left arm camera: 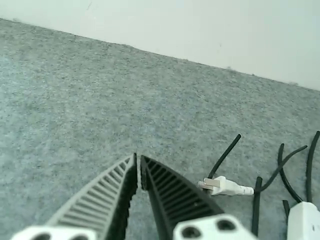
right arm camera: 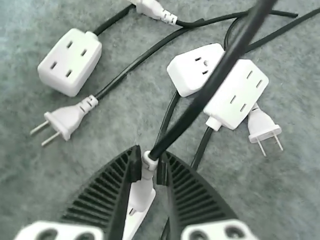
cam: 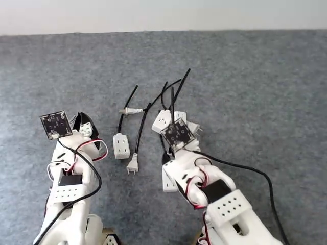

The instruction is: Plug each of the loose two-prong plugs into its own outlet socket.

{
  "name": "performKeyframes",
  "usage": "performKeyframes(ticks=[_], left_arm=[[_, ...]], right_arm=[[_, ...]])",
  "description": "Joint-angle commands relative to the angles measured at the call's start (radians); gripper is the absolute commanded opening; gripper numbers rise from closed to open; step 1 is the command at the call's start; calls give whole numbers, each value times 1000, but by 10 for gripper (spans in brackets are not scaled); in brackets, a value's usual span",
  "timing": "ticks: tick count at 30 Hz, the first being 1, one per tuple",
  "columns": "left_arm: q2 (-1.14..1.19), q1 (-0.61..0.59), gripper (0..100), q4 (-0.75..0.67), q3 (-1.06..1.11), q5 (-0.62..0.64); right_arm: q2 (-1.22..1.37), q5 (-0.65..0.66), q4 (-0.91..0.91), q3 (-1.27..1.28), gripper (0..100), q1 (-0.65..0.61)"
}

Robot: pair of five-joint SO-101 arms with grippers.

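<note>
- The bench (cam: 255,102) is covered in a grey, short-pile, carpet-like fabric, and a plain pale wall (cam: 153,15) rises along its far edge.
- From above, the square circuit board (cam: 178,133) on the right wrist covers the tool beneath it and part of the socket cluster.
- A white block (cam: 167,179) beside the right arm is half hidden; what it is cannot be told.
- The left tool (left arm camera: 138,159) hangs over bare fabric. Its ribbed black fingers are drawn to a thin slit with nothing between them.
- The right tool (right arm camera: 146,156) is clamped on the held plug (right arm camera: 141,192), a smooth white body. Its glossy black cord (right arm camera: 210,75) runs off across the sockets; the prongs are out of sight.
- The outlet block (right arm camera: 70,60), white and rounded with paired slots, lies flat on the fabric.
- Just beside it, not touching, lies the near plug (right arm camera: 65,122), with two bare metal prongs and a ribbed collar.
- The twin sockets (right arm camera: 237,92), boxy white plastic, lie against each other under the cord.
- The side plug (right arm camera: 262,129) lies at their edge, prongs pointing away.
- The far plug (left arm camera: 226,186) lies alone on the fabric among thin black cable ends.
</note>
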Motion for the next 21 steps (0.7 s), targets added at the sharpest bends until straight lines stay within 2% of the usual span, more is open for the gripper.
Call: performKeyframes(ticks=[1,10,21], left_arm=[[-17,3,16,-26,-7,-11],[-17,3,16,-26,-7,-9],[-17,2,16,-25,-5,-11]], right_arm=[[-84,52,68,52,8,1],[-315,77,162,130,8,1],[-526,170,340,184,8,-36]])
